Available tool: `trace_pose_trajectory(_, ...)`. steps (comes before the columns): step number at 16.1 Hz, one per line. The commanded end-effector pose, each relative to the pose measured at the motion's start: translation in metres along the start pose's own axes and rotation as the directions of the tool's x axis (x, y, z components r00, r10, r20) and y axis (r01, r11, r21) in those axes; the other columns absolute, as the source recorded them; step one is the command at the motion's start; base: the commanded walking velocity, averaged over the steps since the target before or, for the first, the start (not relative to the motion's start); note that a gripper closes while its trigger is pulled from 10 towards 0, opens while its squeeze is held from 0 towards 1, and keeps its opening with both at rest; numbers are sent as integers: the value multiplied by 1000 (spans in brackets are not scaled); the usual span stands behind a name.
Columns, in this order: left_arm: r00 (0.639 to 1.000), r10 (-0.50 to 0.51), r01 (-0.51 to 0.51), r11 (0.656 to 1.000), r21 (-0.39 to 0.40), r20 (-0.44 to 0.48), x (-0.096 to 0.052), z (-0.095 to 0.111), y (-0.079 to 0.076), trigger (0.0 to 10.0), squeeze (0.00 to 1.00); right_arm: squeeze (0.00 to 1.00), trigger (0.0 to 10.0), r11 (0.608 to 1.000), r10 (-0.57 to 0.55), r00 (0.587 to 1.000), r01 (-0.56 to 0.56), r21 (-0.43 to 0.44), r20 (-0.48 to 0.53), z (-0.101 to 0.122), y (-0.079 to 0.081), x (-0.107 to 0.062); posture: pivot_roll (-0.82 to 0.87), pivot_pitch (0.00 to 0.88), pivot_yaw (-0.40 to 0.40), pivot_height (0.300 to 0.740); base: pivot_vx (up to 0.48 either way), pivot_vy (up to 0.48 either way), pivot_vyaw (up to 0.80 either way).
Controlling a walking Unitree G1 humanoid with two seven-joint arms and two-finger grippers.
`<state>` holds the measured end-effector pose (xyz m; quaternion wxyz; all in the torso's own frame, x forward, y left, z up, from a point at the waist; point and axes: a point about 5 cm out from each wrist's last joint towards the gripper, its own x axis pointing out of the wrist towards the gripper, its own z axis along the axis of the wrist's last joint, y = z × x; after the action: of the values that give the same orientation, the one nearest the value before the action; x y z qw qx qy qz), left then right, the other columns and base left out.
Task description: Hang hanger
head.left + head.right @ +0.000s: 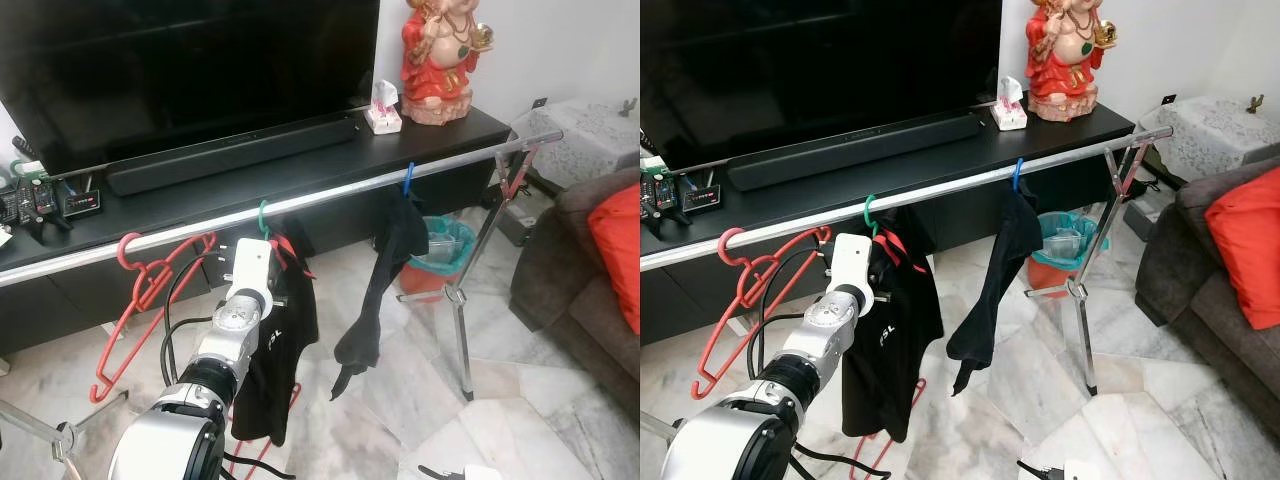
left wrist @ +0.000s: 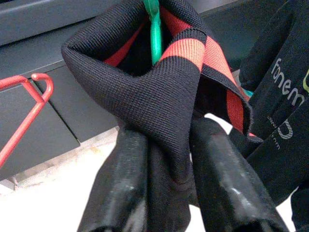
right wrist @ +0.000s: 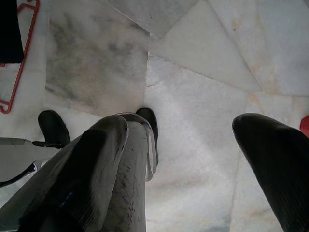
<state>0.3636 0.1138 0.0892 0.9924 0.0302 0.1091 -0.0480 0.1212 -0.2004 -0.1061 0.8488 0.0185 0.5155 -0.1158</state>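
Left claw (image 2: 166, 193) pinches the black shirt (image 1: 275, 350) hanging from the rail (image 1: 330, 190) above marble floor (image 1: 400, 400).

Head stereo pair: high, facing forward-down, sharing metal rail (image 1: 330, 190) and TV console (image 1: 940, 160). Left wrist: very near black collar (image 2: 159, 92). Right wrist: faces straight down at marble floor (image 3: 203, 96)

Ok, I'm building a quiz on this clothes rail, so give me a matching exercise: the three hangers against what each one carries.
Hangers:
1. green hanger
2. blue hanger
3. red hanger

Carries:
A. nothing, hangs bare
B. black shirt with red stripe, gripped by the left gripper
C. dark garment hanging free

Pairs: 1-B, 2-C, 3-A
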Motion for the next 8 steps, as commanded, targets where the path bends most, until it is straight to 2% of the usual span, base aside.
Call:
trace_pose_trajectory(1,1000,-4,4,1000,-10,6,-2,-2,2,10000,1000,0,10000,1000,-2,1000,2,4,0,-1,0,0,-170,0,43,740,0,0,0)
trace_pose_trajectory(7,996,-82,81,996,24,39,-13,-6,6,10000,1000,0,10000,1000,-2,1000,2,3,1,-1,0,0,-163,0,46,740,0,0,0)
trace_pose_trajectory(8,992,-105,103,994,37,70,-22,-4,11,10000,1000,0,10000,1000,-2,1000,2,3,1,-1,0,0,-153,0,43,740,0,0,0)
